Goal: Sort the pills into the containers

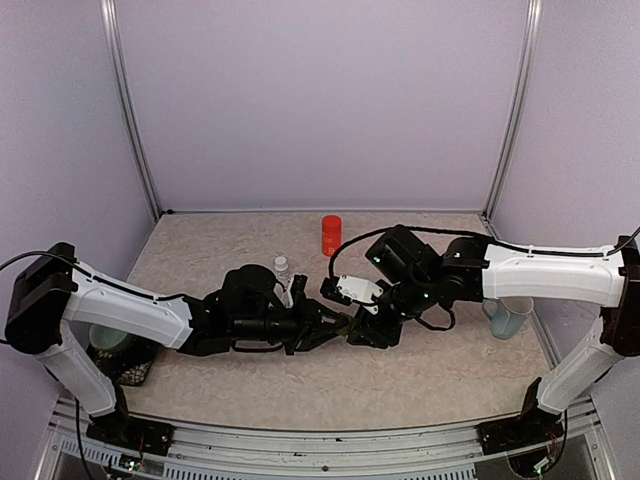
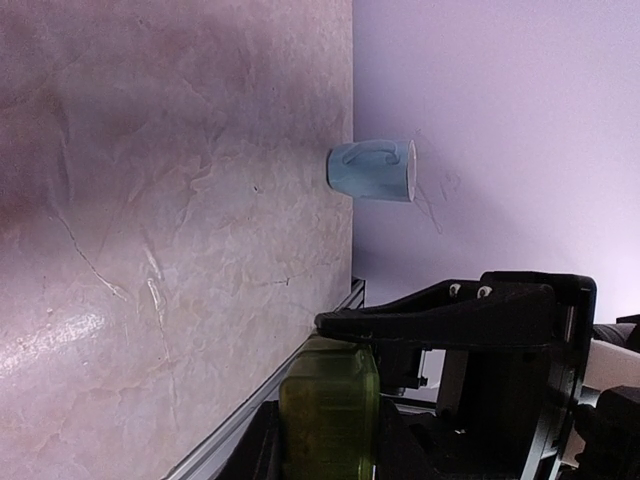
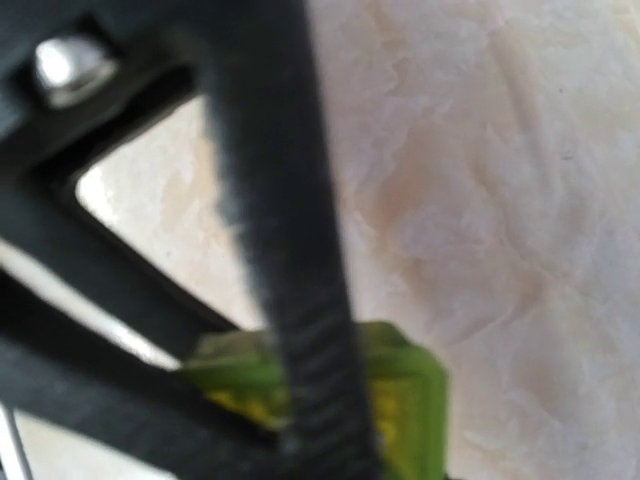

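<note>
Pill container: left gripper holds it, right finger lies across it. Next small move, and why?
Probably hook a finger of the right gripper under a lid edge and lever it up. The left gripper grips the green pill container, which looks closed from the left wrist; the finger lies across it.

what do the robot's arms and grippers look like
The left arm and right arm have white shells on the long links, with black joints. The left gripper and right gripper are black, with two fingers each. A thin black cable loops above the right wrist.
</note>
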You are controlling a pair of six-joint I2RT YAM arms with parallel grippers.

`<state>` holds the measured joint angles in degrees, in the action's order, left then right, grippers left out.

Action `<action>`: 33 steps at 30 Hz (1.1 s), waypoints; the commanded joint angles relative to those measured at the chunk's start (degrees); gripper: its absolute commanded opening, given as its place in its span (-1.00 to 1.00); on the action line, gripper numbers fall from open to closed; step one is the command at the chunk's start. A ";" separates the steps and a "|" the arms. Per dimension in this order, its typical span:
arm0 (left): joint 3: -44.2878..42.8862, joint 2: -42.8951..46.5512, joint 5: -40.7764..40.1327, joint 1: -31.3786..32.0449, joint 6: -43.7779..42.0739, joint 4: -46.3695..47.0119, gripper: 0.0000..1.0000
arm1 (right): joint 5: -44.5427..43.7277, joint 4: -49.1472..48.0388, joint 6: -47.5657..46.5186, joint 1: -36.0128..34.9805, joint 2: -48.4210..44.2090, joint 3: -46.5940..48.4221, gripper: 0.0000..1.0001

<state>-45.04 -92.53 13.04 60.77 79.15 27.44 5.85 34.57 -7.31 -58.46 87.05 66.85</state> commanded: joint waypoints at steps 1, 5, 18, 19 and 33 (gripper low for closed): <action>-0.18 -0.08 1.98 0.05 -1.98 -0.61 -0.84 | 0.06 2.43 -0.91 0.34 -0.08 1.35 -0.17; -0.23 -0.48 2.76 0.04 -3.05 -1.33 -0.84 | 1.70 3.14 -1.43 0.59 -0.06 1.79 -0.29; 0.22 -0.51 1.74 0.05 -11.22 -9.39 -0.85 | 6.58 5.97 -2.02 0.87 -0.28 4.23 -0.33; 0.42 -0.42 1.42 0.05 -11.50 -9.79 -0.85 | 6.93 6.12 -1.94 0.93 -0.15 4.45 -0.33; 1.52 2.32 -2.98 0.11 -15.11 -15.09 -0.91 | 12.02 6.11 -0.39 3.27 -1.11 6.16 -0.29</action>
<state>-45.76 -90.26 12.86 60.80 72.23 22.72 12.25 38.68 -9.23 -57.08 88.09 70.15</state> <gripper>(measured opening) 0.252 0.407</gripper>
